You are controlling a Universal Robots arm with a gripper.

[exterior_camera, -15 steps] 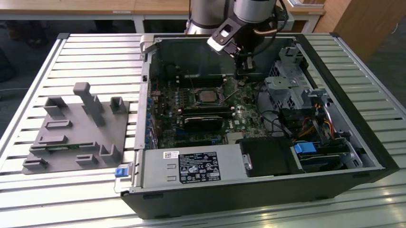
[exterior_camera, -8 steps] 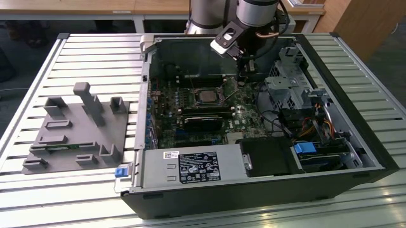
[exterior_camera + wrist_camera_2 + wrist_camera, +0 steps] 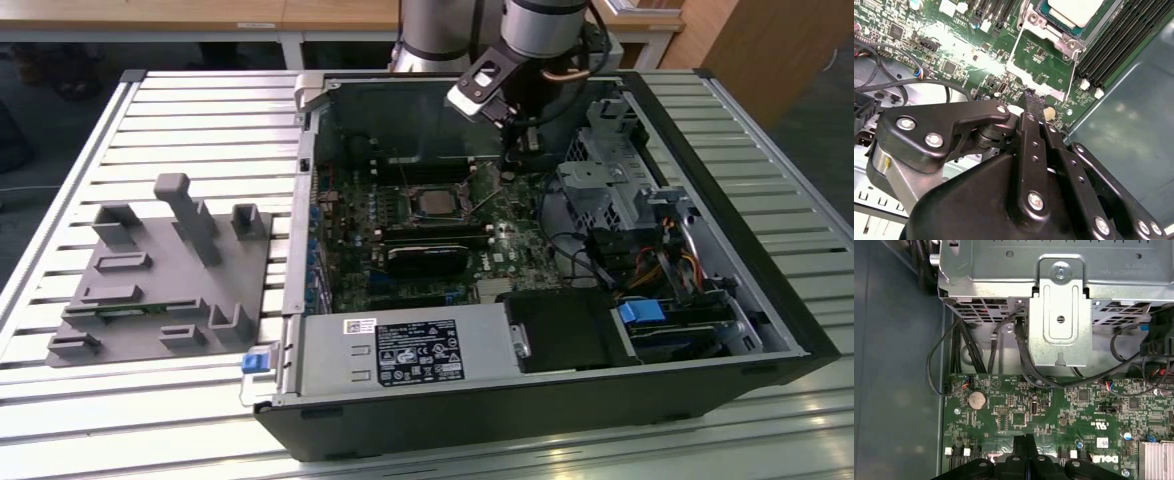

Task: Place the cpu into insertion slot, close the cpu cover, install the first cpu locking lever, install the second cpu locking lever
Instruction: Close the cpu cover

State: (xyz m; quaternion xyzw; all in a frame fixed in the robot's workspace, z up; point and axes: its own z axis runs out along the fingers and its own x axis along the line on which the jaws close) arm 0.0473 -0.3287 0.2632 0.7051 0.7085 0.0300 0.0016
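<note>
cpu place: the cpu lies in the insertion slot near the middle of the motherboard, in the far half of the open computer case.
cpu facing: flat on the board, dull metal top turned up toward the open side of the case. It is square, so there is no long axis to speak of. In the second wrist view its edges run in line with the socket rim.
cpu cover: in the second wrist view the cpu cover looks swung open beside the chip, with green board showing through its cut-out.
Gripper: the gripper hangs low over the board on the exterior view's right of the slot, near the metal drive cage.
Fingers: pressed together, nothing seen between them.
Risk, cover: the closed tip sits close to the raised frame. An off-line push could skew the frame and shift the chip on its contacts.
Risk, board: a low sweep could scrape small parts or snag the black cables.
</note>
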